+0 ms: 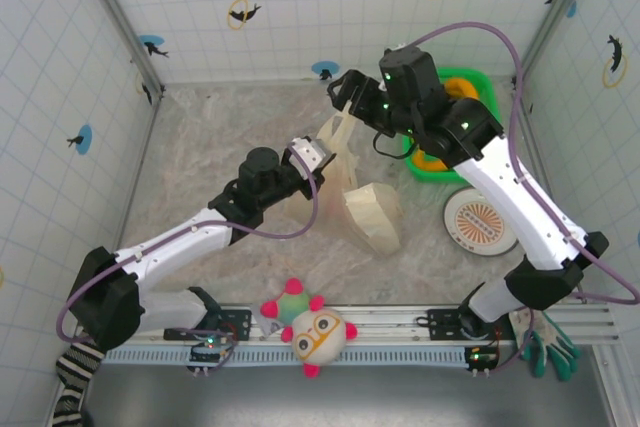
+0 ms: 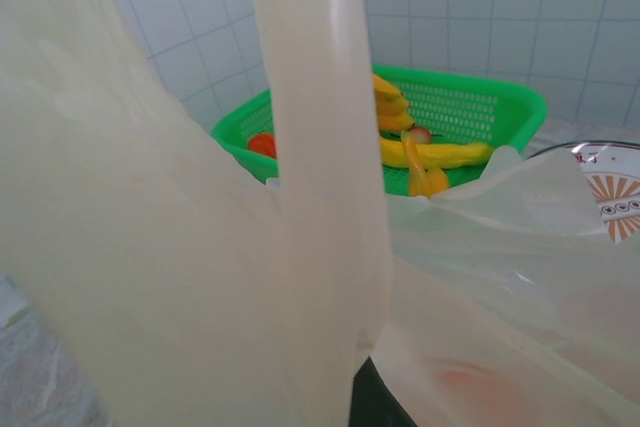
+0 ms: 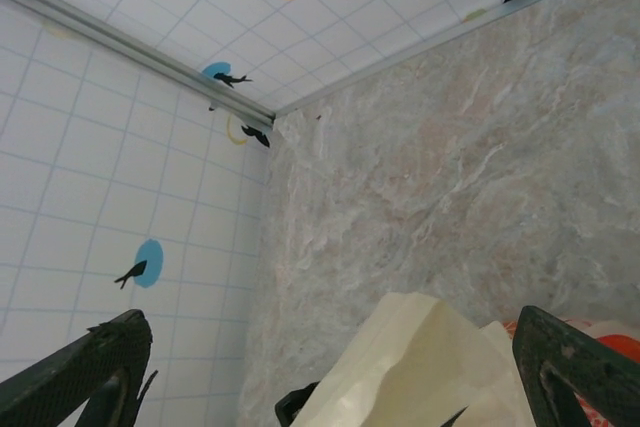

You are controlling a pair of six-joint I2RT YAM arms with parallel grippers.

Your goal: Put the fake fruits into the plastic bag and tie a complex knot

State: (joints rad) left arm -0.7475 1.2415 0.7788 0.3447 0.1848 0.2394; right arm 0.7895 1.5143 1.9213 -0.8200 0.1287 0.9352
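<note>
Here, my left pincer (image 1: 312, 159) is clamped on the plastic bag (image 1: 372, 215), arm stretched forward. My right pincer (image 1: 348, 97) hangs spread just above it.

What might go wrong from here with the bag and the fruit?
The right gripper stands open over the plastic bag, so it may miss the thin handle strip. The left gripper holds the bag by a strip; pulling could tip it. Some fake fruits lie in the green basket; knotting now would leave them out.
</note>
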